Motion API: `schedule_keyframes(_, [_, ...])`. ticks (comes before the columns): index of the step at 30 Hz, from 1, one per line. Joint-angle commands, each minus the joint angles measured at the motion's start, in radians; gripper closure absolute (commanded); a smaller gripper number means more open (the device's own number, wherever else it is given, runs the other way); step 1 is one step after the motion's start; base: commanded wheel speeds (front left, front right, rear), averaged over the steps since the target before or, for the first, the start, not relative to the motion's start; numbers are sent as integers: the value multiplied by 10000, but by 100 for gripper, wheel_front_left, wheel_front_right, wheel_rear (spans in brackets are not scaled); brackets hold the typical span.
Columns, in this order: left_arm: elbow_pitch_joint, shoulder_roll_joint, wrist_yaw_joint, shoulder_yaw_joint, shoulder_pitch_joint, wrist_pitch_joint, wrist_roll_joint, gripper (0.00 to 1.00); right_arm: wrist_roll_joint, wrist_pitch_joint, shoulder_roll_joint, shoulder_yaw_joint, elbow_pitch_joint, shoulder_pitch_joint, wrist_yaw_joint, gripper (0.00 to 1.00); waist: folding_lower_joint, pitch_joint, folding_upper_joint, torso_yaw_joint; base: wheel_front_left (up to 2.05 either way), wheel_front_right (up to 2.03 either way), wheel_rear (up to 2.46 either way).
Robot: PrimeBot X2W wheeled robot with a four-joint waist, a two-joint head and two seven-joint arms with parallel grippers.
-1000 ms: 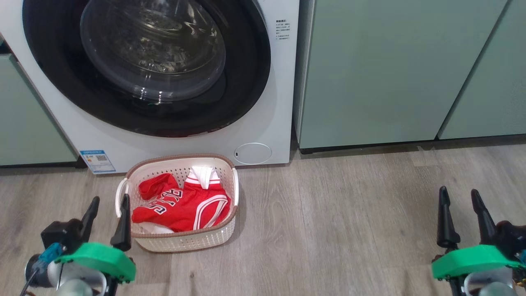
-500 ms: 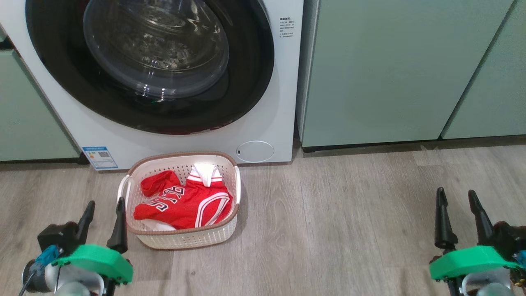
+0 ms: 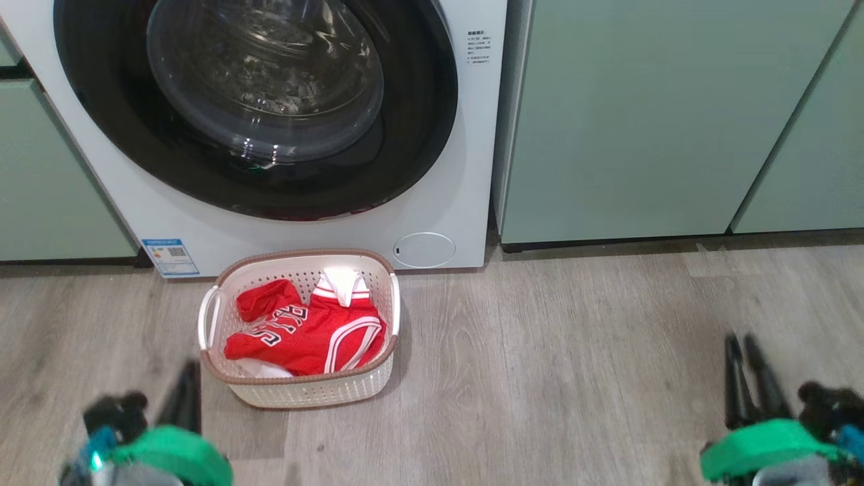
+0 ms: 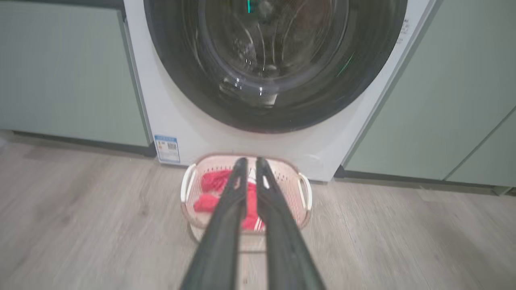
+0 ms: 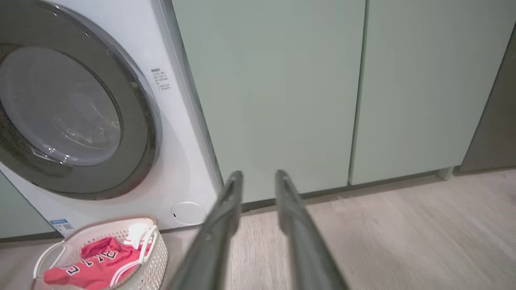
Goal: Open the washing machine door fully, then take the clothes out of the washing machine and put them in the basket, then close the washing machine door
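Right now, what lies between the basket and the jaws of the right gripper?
Bare wood floor and nothing else, from the basket across to the right gripper, shown in the head view.

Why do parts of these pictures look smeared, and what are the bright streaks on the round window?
Head view: the left gripper and right gripper are motion-blurred, the basket sharp; the streaks are glare on the door. Left wrist view: soft throughout, floor smeared. Right wrist view: fingers and floor blurred.
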Motion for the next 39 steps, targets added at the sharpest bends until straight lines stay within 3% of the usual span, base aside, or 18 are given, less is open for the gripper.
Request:
schedule_keyframes(1, [9,-8,0,7,2,12,-24,100,24,12,0,-8,15,-4,0,100,0,2,-1,0,0,0,0])
schedule_keyframes(4, [470,-267,0,-28,564,26,-39,100,34,15,0,-4,557,317,0,100,0,4,-1,2,0,0,0])
schedule_keyframes(39, [-500,-527,3,160,326,1040,-3602,100,3918,1045,24,-132,105,12,-3,100,0,217,-1,40,0,0,0])
